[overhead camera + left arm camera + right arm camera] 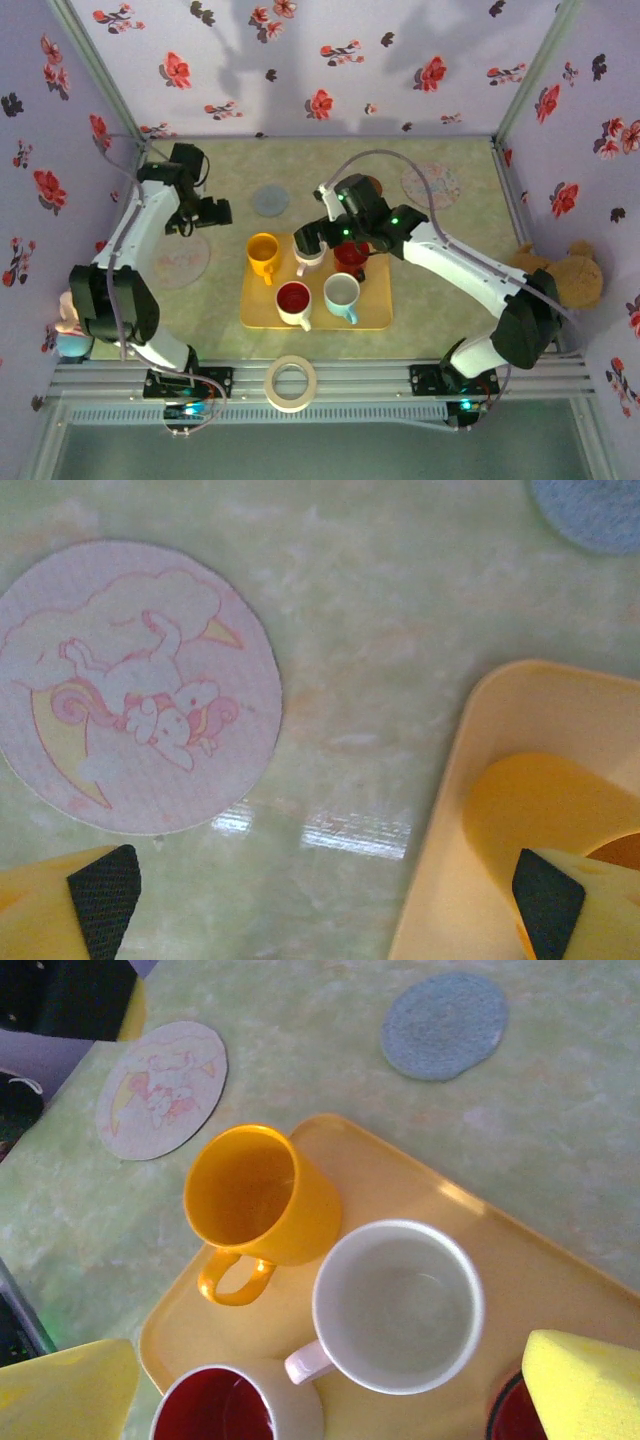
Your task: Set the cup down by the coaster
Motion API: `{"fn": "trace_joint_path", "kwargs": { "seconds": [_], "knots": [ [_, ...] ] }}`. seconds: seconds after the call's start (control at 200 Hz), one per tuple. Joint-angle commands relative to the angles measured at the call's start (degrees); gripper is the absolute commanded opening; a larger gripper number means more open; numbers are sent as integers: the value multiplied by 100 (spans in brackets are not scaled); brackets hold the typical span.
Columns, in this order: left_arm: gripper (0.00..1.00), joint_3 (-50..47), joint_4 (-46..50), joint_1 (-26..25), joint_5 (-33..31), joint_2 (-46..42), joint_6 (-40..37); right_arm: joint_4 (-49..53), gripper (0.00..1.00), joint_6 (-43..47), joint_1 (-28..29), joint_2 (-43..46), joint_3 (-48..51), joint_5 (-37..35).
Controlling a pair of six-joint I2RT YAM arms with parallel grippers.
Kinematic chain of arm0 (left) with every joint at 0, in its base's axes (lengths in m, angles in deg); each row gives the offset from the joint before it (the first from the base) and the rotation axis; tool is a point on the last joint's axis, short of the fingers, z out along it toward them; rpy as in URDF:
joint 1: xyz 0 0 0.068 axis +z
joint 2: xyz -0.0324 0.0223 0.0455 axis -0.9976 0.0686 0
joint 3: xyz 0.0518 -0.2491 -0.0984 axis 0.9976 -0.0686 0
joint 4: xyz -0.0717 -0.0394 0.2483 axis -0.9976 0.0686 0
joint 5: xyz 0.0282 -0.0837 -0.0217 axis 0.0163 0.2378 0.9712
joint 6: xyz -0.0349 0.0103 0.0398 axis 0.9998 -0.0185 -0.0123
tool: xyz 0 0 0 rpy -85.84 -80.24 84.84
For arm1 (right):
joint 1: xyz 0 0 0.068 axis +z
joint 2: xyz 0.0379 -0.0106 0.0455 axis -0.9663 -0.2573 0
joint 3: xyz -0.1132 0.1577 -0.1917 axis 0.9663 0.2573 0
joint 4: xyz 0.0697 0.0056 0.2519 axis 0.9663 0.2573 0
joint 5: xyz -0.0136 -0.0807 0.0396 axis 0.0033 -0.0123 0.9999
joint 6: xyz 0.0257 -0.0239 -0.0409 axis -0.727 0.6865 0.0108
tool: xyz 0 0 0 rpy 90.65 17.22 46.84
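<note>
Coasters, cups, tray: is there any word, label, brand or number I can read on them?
No readable text on any of them.
The pink coaster carries a cartoon unicorn, no lettering.
The grey coaster, yellow cup, white cup and tray are plain, with no print.
The tape roll is too small to tell.

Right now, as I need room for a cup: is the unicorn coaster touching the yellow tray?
Apart. The left wrist view shows bare table between the unicorn coaster and the yellow tray.
</note>
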Motion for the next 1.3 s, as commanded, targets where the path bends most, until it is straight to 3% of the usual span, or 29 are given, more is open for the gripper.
{"fn": "trace_joint_path", "kwargs": {
  "seconds": [0.0, 0.22, 0.65, 0.96, 1.295],
  "knots": [
    [100, -466, -338, 183, 158, -235, 68, -680, 100, 141, 143, 243, 271, 40],
    [100, -1214, -784, 484, 381, -216, 275, -1512, 100, 128, 340, 358, 618, 49],
    [90, -1825, -1609, 810, 487, 422, 248, -1573, 99, 101, 498, -120, 253, 191],
    [82, -1641, -2091, 997, 532, 1261, 8, -1399, 100, 164, 536, -238, 133, 158],
    [75, -1206, -1929, 1061, 328, 1924, -64, -1150, 100, 224, 550, -325, 86, -145]
  ]
}}
